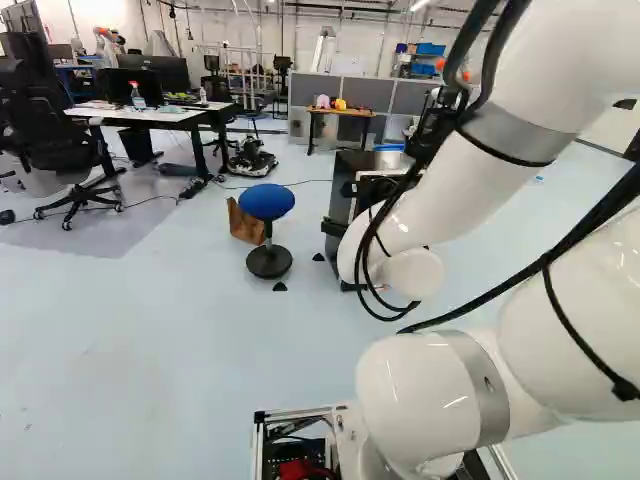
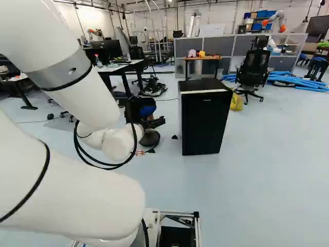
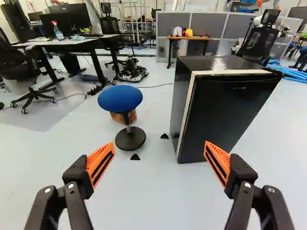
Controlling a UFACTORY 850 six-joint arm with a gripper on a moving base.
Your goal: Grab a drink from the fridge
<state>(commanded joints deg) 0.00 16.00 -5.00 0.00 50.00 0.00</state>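
Observation:
In the right base view my gripper (image 2: 135,109) hangs at the arm's end, left of the black fridge (image 2: 206,123) and apart from it. The wrist view shows the gripper (image 3: 159,158) open, its orange-padded fingers wide apart with only floor between them. Ahead of it, beyond the finger on the fridge's side, stands the small fridge (image 3: 228,108), upright on the floor. Its door is shut, with a pale strip along the top and one side edge. No drink shows in any view; the fridge's inside is hidden.
A blue-topped stool (image 3: 120,99) stands beside the fridge, with a brown bag (image 1: 243,222) behind it. Farther back are desks (image 1: 150,113), a small wooden table (image 2: 203,57), grey partitions (image 2: 218,46), an office chair (image 2: 253,69) and blue tubes (image 2: 293,80).

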